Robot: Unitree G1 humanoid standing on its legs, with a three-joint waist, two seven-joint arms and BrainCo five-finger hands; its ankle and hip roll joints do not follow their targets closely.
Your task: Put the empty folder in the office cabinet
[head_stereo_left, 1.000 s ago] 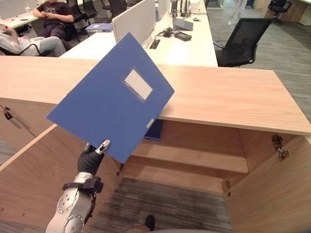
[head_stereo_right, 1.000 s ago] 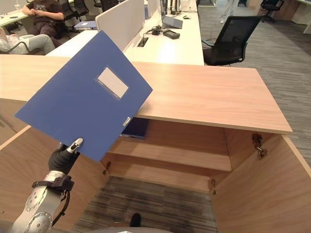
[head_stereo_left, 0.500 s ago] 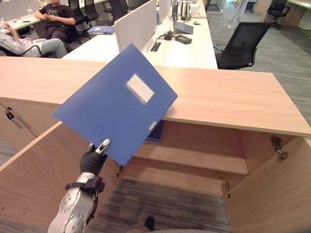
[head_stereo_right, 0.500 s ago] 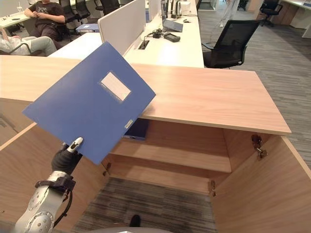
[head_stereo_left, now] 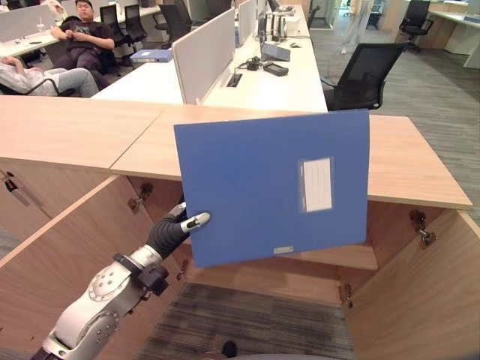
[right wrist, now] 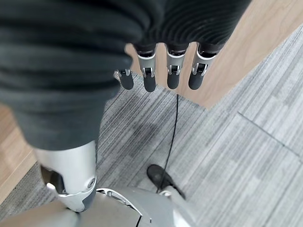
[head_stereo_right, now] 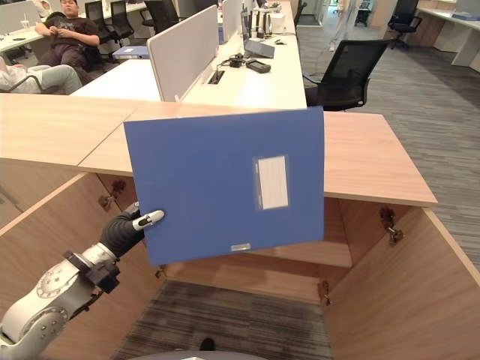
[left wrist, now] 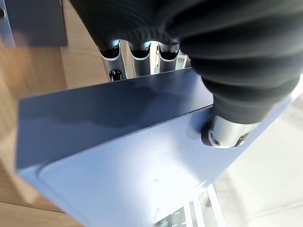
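Observation:
The blue folder [head_stereo_left: 255, 187] with a white label hangs flat-faced towards me, long side level, in front of the open wooden cabinet [head_stereo_left: 90, 127]. My left hand [head_stereo_left: 171, 231] is shut on its lower left corner. In the left wrist view the thumb [left wrist: 227, 132] presses the folder's [left wrist: 118, 161] cover and the fingers curl behind it. The folder hides most of the cabinet's opening; a strip of the inner shelf [head_stereo_left: 352, 259] shows under its right edge. My right hand [right wrist: 173, 73] hangs open over the grey carpet, holding nothing.
Both cabinet doors stand swung out, one at the left [head_stereo_left: 52, 247] and one at the right [head_stereo_left: 420, 300]. Behind the cabinet are white desks with a partition [head_stereo_left: 206, 52] and a black chair [head_stereo_left: 360, 75]. People [head_stereo_left: 79, 30] sit at the far left.
The folder has swung from a corner-up tilt at the left to a level position in front of the cabinet opening. My left hand moved right and up with it. The camera also shifted.

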